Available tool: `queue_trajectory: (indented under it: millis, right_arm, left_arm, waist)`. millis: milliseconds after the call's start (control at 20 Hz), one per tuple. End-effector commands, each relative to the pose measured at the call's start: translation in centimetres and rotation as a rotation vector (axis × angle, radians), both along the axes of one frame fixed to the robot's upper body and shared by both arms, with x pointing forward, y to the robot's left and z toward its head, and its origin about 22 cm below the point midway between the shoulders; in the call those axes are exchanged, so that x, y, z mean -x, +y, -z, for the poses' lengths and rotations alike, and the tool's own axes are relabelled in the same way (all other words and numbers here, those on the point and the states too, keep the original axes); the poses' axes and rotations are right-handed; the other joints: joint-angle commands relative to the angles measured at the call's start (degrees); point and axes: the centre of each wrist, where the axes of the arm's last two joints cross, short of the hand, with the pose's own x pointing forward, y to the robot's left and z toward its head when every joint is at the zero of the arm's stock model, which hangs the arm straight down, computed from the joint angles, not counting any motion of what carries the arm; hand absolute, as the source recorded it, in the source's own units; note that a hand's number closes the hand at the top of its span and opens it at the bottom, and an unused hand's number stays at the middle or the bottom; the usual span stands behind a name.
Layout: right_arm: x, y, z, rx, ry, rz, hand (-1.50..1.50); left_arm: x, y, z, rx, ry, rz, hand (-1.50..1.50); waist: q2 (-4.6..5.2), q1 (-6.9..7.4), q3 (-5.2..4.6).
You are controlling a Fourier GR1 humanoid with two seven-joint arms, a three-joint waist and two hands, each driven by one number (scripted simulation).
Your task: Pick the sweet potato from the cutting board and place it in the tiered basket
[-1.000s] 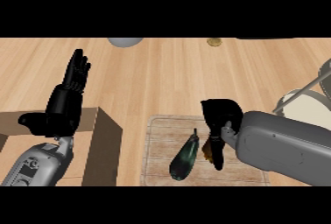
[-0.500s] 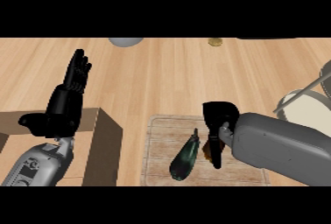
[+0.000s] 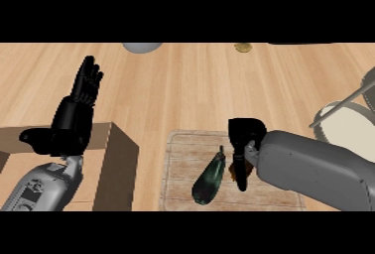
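Wood-grain table (image 3: 183, 89) fills nearly the whole head view, pale planks running away from the robot. At the right edge stands the tiered basket (image 3: 344, 106), of which only grey wire bars and a cream round tray show; most of it is cut off by the frame. The right forearm, a bulky grey shell, comes in from the lower right and covers the far right part of the cutting board (image 3: 183, 154), a light slatted mat lying on the table in the lower middle. At the lower left a brown wooden box (image 3: 117, 163) sits partly behind the left forearm. The left hand (image 3: 73, 119) is held up at the left, fingers straight and together, holding nothing. The right hand (image 3: 244, 144) hangs over the cutting board's right half with its fingers (image 3: 241, 176) pointing down and held straight above something small and orange-brown, apparently the sweet potato (image 3: 232, 172), of which only slivers show at the fingers' left and right sides; the hand hides the rest. Just left of it, a dark green long vegetable (image 3: 210, 177) lies slanted on the board. At the top edge are a grey round object (image 3: 143, 47), partly cut off, and a small golden-brown item (image 3: 243, 47).
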Motion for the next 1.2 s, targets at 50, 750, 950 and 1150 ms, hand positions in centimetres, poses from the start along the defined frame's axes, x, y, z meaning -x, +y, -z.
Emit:
queue_trajectory:
  millis: [50, 750, 950, 1150]
  right_arm:
    - [1.4, 1.2, 2.3, 0.056, -0.013, 0.09, -1.5]
    - [0.5, -0.7, 3.0, 0.072, -0.149, 0.063, 1.5]
    - [1.3, -0.4, 3.3, 0.134, -0.196, -0.043, 1.5]
    - [5.6, -5.4, 5.6, 0.08, -0.207, -0.135, 1.5]
  left_arm:
    - [1.6, 0.3, 4.4, -0.019, 0.162, -0.01, 0.0]
    - [2.5, 0.0, 5.9, -0.013, 0.164, -0.029, 0.0]
    - [1.1, -0.4, 3.8, -0.012, 0.162, -0.014, 0.0]
    - [2.3, 1.4, 4.9, -0.009, 0.167, -0.06, 0.0]
  waist:
    - [1.02, 0.09, -1.86]
    - [1.06, 0.12, -1.9]
    - [0.92, -0.29, -1.84]
    - [0.45, -2.02, -1.82]
